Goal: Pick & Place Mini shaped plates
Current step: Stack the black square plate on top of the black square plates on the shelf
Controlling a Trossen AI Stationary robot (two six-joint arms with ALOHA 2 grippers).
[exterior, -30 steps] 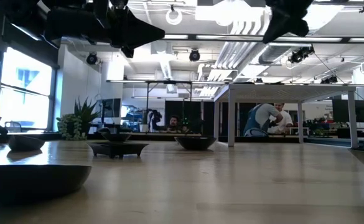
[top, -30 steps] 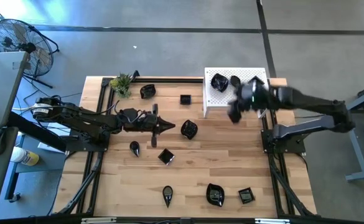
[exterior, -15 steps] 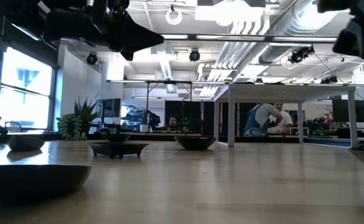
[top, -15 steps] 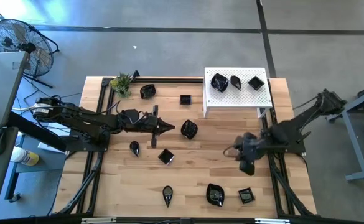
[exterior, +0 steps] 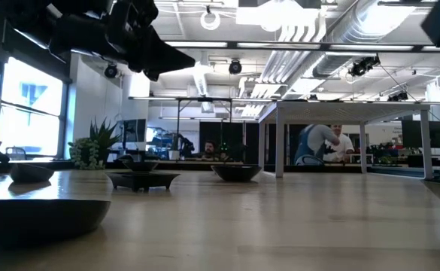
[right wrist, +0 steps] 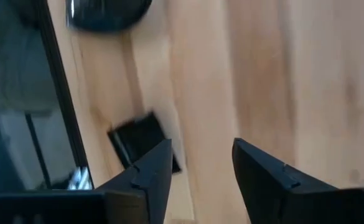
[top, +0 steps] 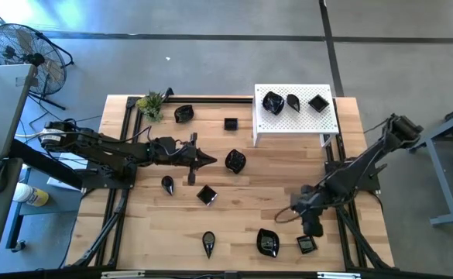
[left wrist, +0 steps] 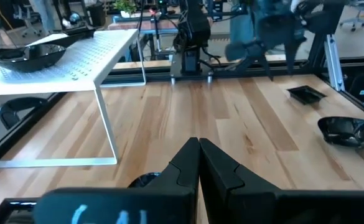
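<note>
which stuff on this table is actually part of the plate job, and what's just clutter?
Job:
- three black plates on the white platform
- black plates loose on the wood, e.g. the square plate and wavy plate
- right claw, open, above the square plate
- left claw, shut, mid-table

Just lying about:
- green plant
- fan on the floor

A white perforated platform stands on the wooden table, a green plant at its corner

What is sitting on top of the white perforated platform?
Three mini shaped plates sit on the white perforated platform. The table under it is hidden from above.
</note>
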